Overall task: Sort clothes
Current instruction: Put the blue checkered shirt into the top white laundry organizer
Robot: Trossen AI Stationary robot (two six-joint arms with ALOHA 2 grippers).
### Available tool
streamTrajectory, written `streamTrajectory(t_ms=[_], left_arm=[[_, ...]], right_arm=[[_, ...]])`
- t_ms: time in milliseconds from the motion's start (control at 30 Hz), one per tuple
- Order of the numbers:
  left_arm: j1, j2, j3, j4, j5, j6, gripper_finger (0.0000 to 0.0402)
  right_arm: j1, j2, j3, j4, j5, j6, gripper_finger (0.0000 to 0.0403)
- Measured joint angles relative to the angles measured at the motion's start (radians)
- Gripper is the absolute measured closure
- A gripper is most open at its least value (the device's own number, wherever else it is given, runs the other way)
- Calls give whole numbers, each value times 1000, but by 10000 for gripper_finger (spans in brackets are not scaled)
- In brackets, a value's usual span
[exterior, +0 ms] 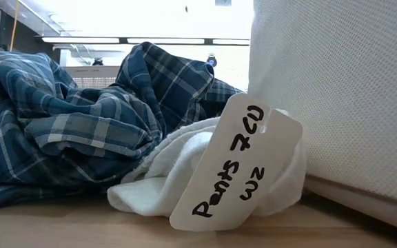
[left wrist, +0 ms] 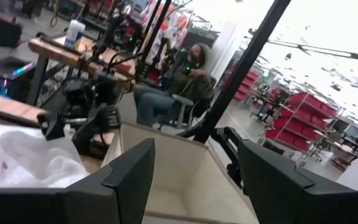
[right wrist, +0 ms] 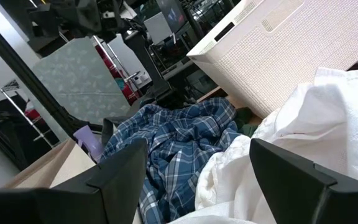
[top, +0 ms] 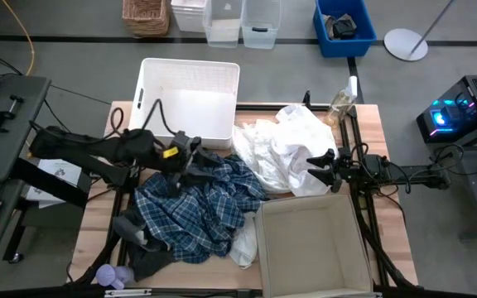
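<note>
- Handwriting on the white tag [exterior: 236, 165] reads "Pants 700 WZ".
- White basket [top: 190, 91] and beige box [top: 313, 247] hold nothing.
- Left gripper [top: 195, 164] over plaid shirt [top: 193, 207], right gripper [top: 320, 168] over white clothes [top: 284, 149]: both spread.

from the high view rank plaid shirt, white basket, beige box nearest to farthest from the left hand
Measured from the left hand:
1. Plaid shirt, directly under and beside the hand.
2. White basket, just beyond it at the table's far edge.
3. Beige box, farthest, at the near right.

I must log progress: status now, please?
Left gripper open over plaid shirt. Right gripper open beside white clothes. Basket, box empty.
</note>
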Motion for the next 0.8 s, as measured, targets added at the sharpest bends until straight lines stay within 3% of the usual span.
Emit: streamTrajectory(t_ms=[267,467,567,667,800], left_arm=[[24,-5,-1,-39,11,28,184],[38,-13,-1,-97,273,101,184],[-26,0,10,-291,343,314,183],[-110,45,59,-642,224,484,181],[-148,115,105,-968,8,537,168]], right_arm=[[0,0,0,0,0,0,124],[0,0,0,0,0,0,124],[0,1,0,0,0,0,124],[0,1,0,0,0,0,124],[0,1,0,0,1,0,124]])
